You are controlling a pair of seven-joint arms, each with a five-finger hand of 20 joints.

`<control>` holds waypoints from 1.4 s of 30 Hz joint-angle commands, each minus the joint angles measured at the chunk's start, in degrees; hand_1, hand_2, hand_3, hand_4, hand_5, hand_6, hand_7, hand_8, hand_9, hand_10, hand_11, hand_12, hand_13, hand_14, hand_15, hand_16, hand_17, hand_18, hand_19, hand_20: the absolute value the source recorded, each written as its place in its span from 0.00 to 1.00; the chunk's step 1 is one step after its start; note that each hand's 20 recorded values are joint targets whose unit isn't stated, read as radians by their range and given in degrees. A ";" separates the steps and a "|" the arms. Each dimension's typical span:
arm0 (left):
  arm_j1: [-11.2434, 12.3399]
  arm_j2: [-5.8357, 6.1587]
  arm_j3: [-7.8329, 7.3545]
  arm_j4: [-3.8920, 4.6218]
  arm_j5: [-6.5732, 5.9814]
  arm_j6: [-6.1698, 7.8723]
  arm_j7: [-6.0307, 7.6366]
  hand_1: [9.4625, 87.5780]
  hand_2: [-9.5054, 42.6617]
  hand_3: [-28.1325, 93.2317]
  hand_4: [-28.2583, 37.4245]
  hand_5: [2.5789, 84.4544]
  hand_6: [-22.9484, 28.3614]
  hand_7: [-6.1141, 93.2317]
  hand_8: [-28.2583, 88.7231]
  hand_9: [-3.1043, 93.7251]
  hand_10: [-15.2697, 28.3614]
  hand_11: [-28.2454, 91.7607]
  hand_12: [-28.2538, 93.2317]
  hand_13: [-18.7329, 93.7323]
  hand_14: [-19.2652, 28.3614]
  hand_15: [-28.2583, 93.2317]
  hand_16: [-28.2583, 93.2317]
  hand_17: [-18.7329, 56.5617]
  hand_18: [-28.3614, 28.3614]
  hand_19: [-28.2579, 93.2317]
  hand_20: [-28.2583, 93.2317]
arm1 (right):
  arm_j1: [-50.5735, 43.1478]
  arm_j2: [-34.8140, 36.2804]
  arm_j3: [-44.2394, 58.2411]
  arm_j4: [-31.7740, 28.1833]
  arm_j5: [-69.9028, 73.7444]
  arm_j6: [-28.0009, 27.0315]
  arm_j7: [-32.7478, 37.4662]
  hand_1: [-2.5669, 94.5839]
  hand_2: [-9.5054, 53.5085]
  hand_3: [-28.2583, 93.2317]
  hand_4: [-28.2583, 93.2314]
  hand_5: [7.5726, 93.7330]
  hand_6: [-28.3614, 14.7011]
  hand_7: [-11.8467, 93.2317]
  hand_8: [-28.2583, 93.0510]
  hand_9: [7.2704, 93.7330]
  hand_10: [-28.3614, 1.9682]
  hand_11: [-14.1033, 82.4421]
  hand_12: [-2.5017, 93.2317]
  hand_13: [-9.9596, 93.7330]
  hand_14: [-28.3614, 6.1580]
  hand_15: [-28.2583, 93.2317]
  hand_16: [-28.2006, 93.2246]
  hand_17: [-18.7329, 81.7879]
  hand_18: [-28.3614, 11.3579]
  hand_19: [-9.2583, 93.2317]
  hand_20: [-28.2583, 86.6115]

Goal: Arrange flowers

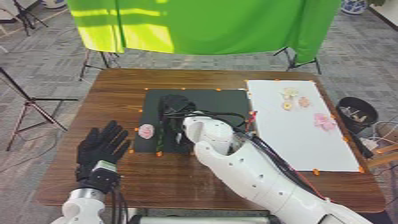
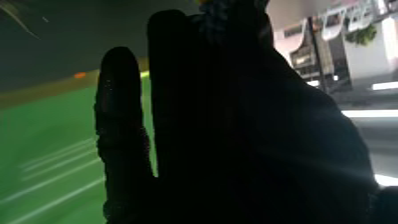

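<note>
"Black mat (image 1: 229,98) under the pink flower (image 1: 146,131). Which way does it lie?"

"Nine o'clock from the right hand (image 1: 177,104); two o'clock from the left hand (image 1: 99,150), fingers spread."

"Right's grip?"

"Cannot tell."

The brown wooden tabletop (image 1: 169,182) carries a black mat (image 1: 218,99) near its middle and, just to the right, a larger white sheet (image 1: 293,145); small orange markers (image 1: 316,172) line their edges.

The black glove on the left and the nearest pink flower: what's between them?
In the head view, a strip of brown tabletop lies between the left hand and that pink flower.
</note>
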 commanded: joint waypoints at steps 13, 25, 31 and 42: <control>1.12 -0.83 -0.37 -0.15 -0.23 0.58 -0.71 0.23 0.48 0.83 0.00 0.48 0.66 0.23 0.17 0.36 0.73 0.47 0.32 0.36 0.75 0.57 0.16 0.15 0.76 0.54 0.31 | -1.02 -0.02 1.43 -1.89 0.41 -2.95 2.83 0.62 0.00 0.83 0.00 0.60 0.72 0.29 0.11 0.63 0.57 0.23 0.16 0.72 0.63 0.43 0.53 0.45 0.25 0.75 0.53; 0.65 -0.87 -0.23 0.14 0.10 -0.16 -1.21 0.23 0.48 0.83 0.00 0.48 0.66 0.23 0.17 0.36 0.73 0.47 0.32 0.36 0.75 0.57 0.16 0.15 0.76 0.54 0.31 | -0.39 0.18 0.51 -2.76 2.92 1.05 5.53 0.56 0.00 0.85 0.00 0.55 0.68 0.29 0.12 0.55 0.50 0.22 0.15 0.68 0.56 0.50 0.41 0.45 0.25 0.75 0.51; 1.00 -0.96 -0.28 -0.01 0.08 0.06 -1.04 0.23 0.48 0.83 0.00 0.48 0.66 0.23 0.17 0.36 0.73 0.47 0.32 0.36 0.75 0.57 0.16 0.15 0.76 0.54 0.31 | -0.12 0.39 -0.68 -2.65 3.54 4.49 7.40 0.59 0.00 0.76 0.00 0.58 0.66 0.29 0.12 0.62 0.53 0.27 0.18 0.69 0.54 0.53 0.41 0.45 0.24 0.76 0.51; 1.13 -1.03 -0.53 0.03 0.18 -0.06 -1.16 0.23 0.48 0.83 0.00 0.49 0.66 0.24 0.16 0.36 0.73 0.47 0.32 0.36 0.75 0.57 0.16 0.15 0.76 0.54 0.31 | 0.30 1.16 -2.18 -2.31 2.63 7.71 7.52 0.86 0.00 0.28 0.09 0.66 0.65 0.47 0.21 0.68 0.54 0.34 0.21 0.69 0.56 0.54 0.41 0.45 0.27 0.72 0.52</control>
